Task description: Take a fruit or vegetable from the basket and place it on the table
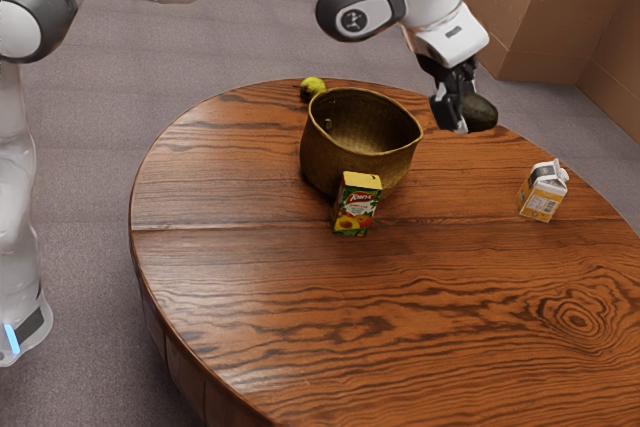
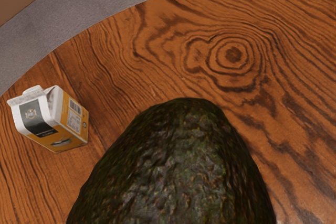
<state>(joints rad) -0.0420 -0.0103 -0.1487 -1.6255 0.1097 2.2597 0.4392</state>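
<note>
In the exterior view my gripper (image 1: 458, 112) is up beyond the basket's right side, shut on a dark green avocado (image 1: 480, 113), which sticks out toward the exterior view's right. Large and close, the bumpy avocado (image 2: 181, 171) appears in the wrist view with wood grain behind it. The brass-coloured basket (image 1: 345, 159) stands upright on the round wooden table (image 1: 450, 317); part of its inner wall can be seen, its bottom cannot.
A juice box (image 1: 357, 205) stands against the basket's near side. A yellow-green round fruit (image 1: 313, 88) lies behind the basket. Toward the exterior view's right stands a small carton (image 1: 543, 190), seen also as the carton (image 2: 52, 119) in the wrist view.
</note>
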